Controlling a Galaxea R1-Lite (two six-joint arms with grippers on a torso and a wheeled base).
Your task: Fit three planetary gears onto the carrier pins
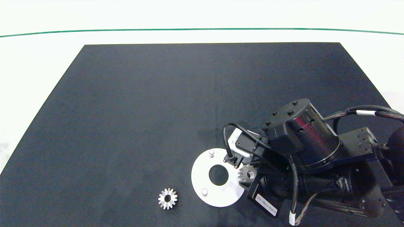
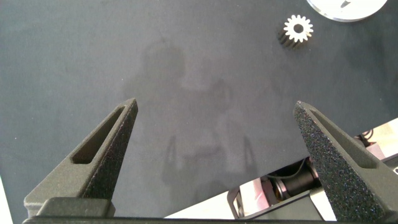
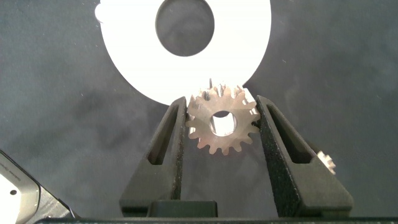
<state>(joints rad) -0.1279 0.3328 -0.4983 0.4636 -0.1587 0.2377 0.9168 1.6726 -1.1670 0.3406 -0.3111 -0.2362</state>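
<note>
The right gripper (image 3: pixel 221 134), reaching in from the right side of the table, is holding one gear (image 3: pixel 222 122) between its two fingers, the jaws closed narrowly against the teeth on either side. The gear is lying flat in the grasp, its centre hole facing straight up and down, so its axis is running vertical, parallel to the pins. It is hanging over the right-hand rim of the white disc (image 1: pixel 202 172), where the third pin is presumably sitting; that pin is hidden under the gear and the fingers, so I cannot tell whether the hole is lined up over it. Two bare pins are standing upright on the disc: one (image 1: pixel 211 153) at the far edge and one (image 1: pixel 204 192) at the near edge, both lying to the left of the held gear. A second gear (image 1: pixel 168 198) is resting flat on the black mat (image 1: pixel 126 110), apart from the disc on its left side. In the right wrist view a small toothed piece (image 3: pixel 326 162), possibly the third gear, is just peeking out beside a finger. The left gripper (image 2: pixel 217 162) is hovering with its fingers spread wide and empty over bare mat, with the loose gear well ahead of it, so the right arm is the nearer one to that gear.
</note>
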